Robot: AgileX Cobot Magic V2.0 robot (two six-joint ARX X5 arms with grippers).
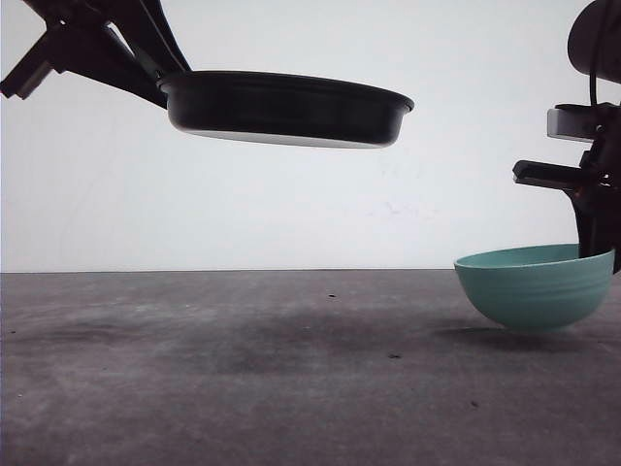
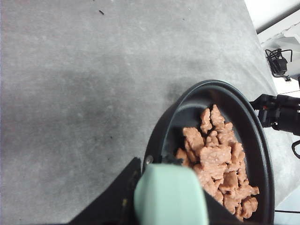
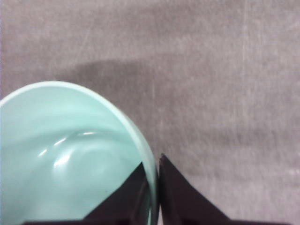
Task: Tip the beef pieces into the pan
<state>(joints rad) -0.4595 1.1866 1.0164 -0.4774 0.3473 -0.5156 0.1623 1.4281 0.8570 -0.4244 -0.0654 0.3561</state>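
The black pan (image 1: 281, 107) hangs high over the left half of the table. My left gripper (image 1: 146, 60) is shut on its mint-green handle (image 2: 171, 197). The beef pieces (image 2: 220, 161) lie heaped inside the pan (image 2: 262, 154), toward one side. At the far right my right gripper (image 1: 597, 243) is shut on the rim of a teal bowl (image 1: 539, 283), which sits slightly tilted, low at the table. In the right wrist view the gripper (image 3: 152, 171) pinches the rim with one finger inside and one outside. The bowl (image 3: 61, 154) is empty inside.
A grey table (image 1: 243, 369) stretches beneath both arms, with a few dark specks (image 1: 393, 355) on it. Behind it stands a white wall. The right arm (image 2: 281, 115) shows beyond the pan's rim, near the table's edge and some cables (image 2: 277, 63).
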